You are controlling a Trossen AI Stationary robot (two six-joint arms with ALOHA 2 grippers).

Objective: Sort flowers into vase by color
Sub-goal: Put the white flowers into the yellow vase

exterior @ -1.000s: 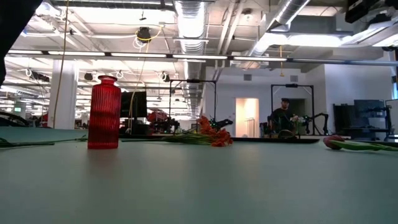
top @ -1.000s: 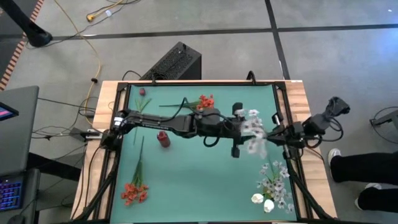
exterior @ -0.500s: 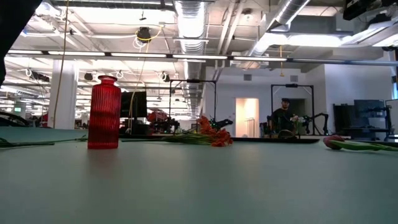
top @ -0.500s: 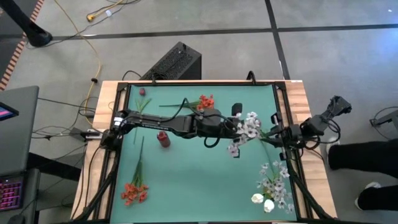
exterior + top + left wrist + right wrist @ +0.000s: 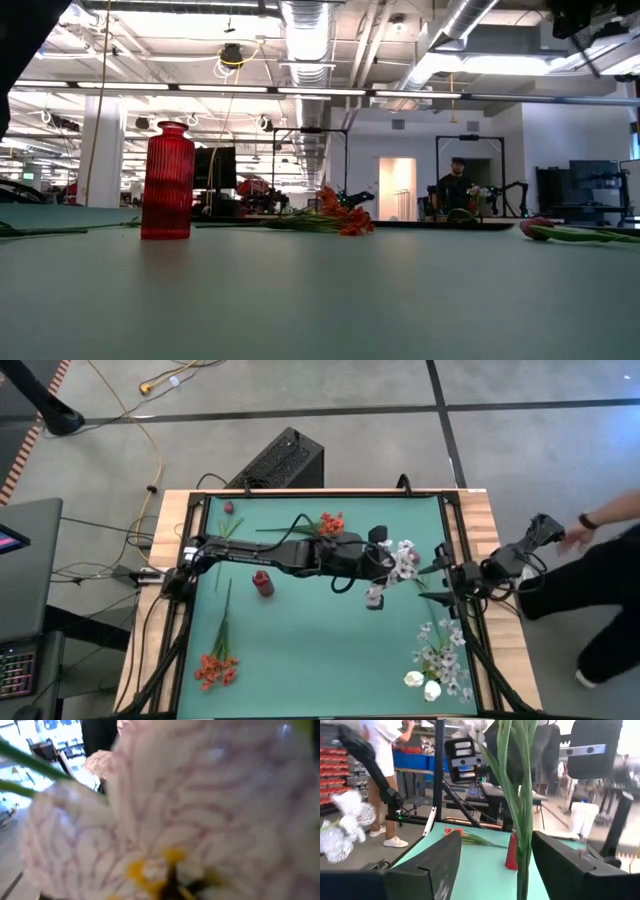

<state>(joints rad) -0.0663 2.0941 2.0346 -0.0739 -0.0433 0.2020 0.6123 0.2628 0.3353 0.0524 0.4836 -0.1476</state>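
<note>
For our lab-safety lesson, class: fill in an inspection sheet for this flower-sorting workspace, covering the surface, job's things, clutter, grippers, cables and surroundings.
Surface: green table mat, lying flat.
Job's things: ribbed red glass vase upright, left of centre; white blossom spray on a thin green stem, mid-table between the arms; white flower heap by the right edge; two orange-red flower clusters lying apart; dark red bud near the far left corner.
Clutter: nothing seen.
Grippers: left gripper mid-table at the spray; right gripper at the right edge, open, with the stem between its fingers.
Cables: yellow floor cable; dark cables left of the table.
Surroundings: person standing to the right; black box behind the table.
</note>
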